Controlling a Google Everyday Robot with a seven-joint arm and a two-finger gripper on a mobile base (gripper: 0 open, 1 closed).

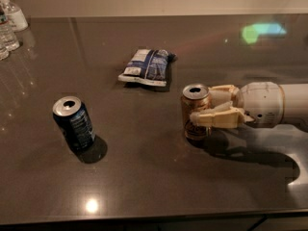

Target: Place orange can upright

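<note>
Table: a dark, glossy surface is filling nearly the whole frame and carrying everything else.

Arm: a pale, rounded robot arm is reaching in from the right edge at mid-height and casting a shadow on the table below it.

Snack bag: a blue-and-white packet is lying flat above the centre of the frame, well apart from both cans.

Dark blue can: it is standing at the left of the frame, its silver top showing and a round shadow trailing to its lower right.

Orange can: it is standing upright on the table just right of centre, silver top facing up, at the tip of the arm.

Gripper: it is sitting just right of centre at the arm's left end, wrapping around the orange can from the right.

Fingers: they are clamped on the orange can, the nearer one crossing the can's front at mid-height and the farther one pressing behind its upper part.

Water bottles: clear bottles are standing in the upper left corner, partly cut off by the frame's edge.

Green glare: a blurred green-blue reflection is glowing on the table at the upper right.

Light spot: a small bright reflection is shining near the bottom left.
</note>
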